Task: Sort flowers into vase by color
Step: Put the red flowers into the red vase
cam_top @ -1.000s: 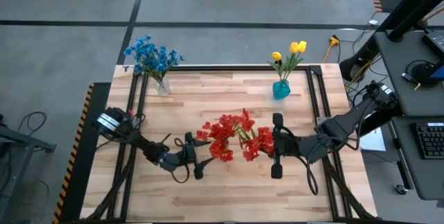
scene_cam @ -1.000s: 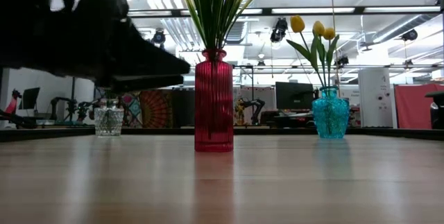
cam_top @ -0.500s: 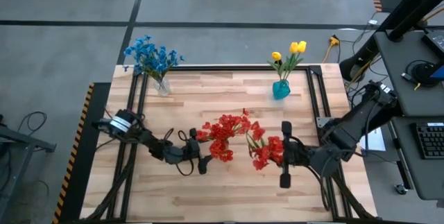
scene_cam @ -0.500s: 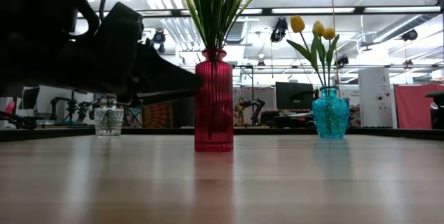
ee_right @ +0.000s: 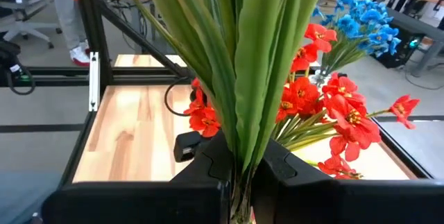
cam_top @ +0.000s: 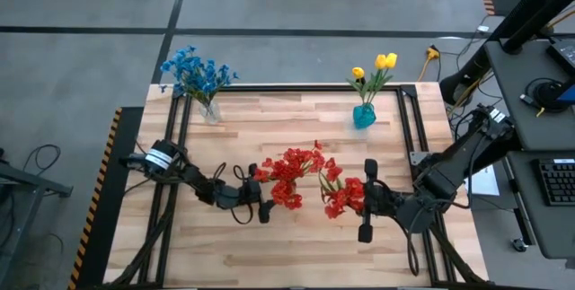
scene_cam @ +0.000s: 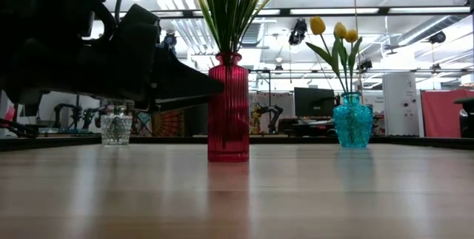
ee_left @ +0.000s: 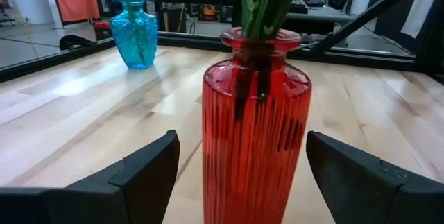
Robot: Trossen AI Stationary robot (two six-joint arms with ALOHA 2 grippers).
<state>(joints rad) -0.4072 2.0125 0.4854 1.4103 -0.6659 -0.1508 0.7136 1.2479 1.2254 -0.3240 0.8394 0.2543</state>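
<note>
Right gripper sits over the table's right-centre, fingers pinched tight on the green stems of a red flower sprig; the right wrist view shows the stems rising straight out from between the closed fingers, blooms off the table surface. Left gripper is at the left-centre, fingers spread wide with the red vase standing between them, not touching either finger in the left wrist view. That vase is upright near the table's middle and already carries a bunch of red flowers on green stems. The held sprig hangs just beside that bunch, to its right.

Blue flowers stand in a clear glass vase at the far left corner. Yellow flowers stand in a teal vase at the far right. Both are well apart from either gripper. Wooden table.
</note>
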